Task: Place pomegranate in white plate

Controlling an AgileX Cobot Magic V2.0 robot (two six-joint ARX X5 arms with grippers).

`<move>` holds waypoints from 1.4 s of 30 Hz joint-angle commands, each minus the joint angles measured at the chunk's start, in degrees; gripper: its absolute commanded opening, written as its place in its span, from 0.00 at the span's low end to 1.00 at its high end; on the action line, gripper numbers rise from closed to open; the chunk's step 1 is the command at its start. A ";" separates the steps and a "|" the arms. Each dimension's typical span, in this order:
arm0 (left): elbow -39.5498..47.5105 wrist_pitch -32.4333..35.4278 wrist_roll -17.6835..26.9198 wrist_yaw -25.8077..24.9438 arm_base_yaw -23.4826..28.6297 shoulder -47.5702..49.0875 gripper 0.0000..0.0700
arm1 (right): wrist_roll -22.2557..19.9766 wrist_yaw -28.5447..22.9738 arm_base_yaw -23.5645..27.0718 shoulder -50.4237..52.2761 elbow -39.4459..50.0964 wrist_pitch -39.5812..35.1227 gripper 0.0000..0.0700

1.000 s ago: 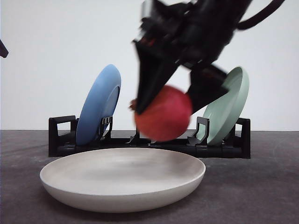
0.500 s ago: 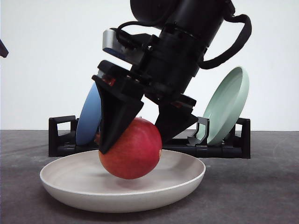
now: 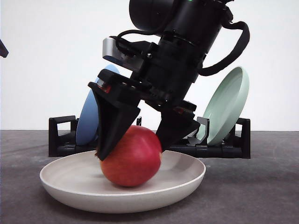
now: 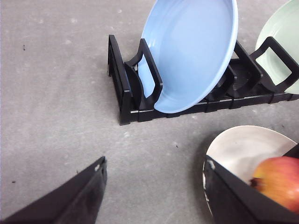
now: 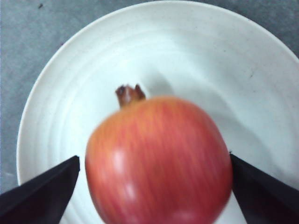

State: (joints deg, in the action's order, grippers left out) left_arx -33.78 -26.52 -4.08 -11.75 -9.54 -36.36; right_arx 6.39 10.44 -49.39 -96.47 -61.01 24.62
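Note:
The red pomegranate (image 3: 133, 161) rests in the white plate (image 3: 70, 189) at the front middle of the table, its crown nub pointing left. My right gripper (image 3: 131, 154) straddles it from above, open. In the right wrist view a thin gap shows between one finger (image 5: 42, 196) and the pomegranate (image 5: 159, 158); the other finger (image 5: 266, 196) is at its edge. The white plate (image 5: 70, 93) lies underneath. My left gripper (image 4: 154, 196) hovers open and empty left of the plate (image 4: 243, 149), with the pomegranate (image 4: 279, 179) well off to the right.
Behind the white plate stands a black dish rack (image 3: 60, 135) with a blue plate (image 3: 93, 112) upright on its left and a pale green plate (image 3: 229, 107) leaning on its right. The grey tabletop spreads to both sides.
My right gripper carried the pomegranate down and leftward from in front of the rack into the white plate. Its fingers have since spread slightly and the fruit now sits on the plate.

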 commanded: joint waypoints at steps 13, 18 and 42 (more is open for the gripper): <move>-0.44 0.85 -0.09 -0.04 -0.07 -0.31 0.56 | -2.82 0.61 1.20 13.86 7.82 -13.73 0.87; -0.44 0.81 -0.09 -0.04 -0.07 -0.31 0.56 | 0.27 1.81 6.01 22.37 16.19 -18.22 0.87; -0.44 0.14 -0.08 -0.04 -0.07 -0.26 0.54 | 3.27 4.43 32.04 41.96 32.63 -16.19 0.82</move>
State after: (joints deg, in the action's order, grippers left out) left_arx -33.78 -26.75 -4.10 -11.75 -9.54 -36.36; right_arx 9.85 14.83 -17.21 -54.24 -28.40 8.75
